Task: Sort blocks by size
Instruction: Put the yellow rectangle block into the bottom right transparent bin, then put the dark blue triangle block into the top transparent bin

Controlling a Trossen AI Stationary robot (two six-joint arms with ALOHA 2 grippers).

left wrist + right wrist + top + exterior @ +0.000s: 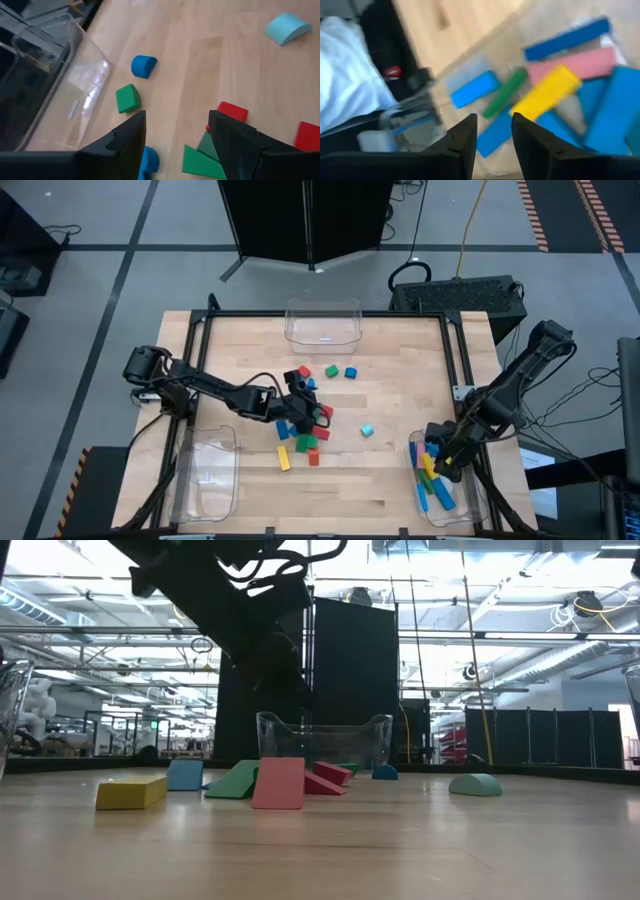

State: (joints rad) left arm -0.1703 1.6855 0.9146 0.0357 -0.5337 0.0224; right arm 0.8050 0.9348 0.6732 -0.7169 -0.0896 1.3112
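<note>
Long blocks (555,90) seemingly just beyond right pincer (493,131), binned.

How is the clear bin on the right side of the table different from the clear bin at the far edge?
The right bin holds a pile of long bars in blue, yellow, pink and green; the far bin looks empty. The right gripper hangs over the right bin; no gripper is near the far bin. Both are clear plastic and sit at the table's edges.
</note>
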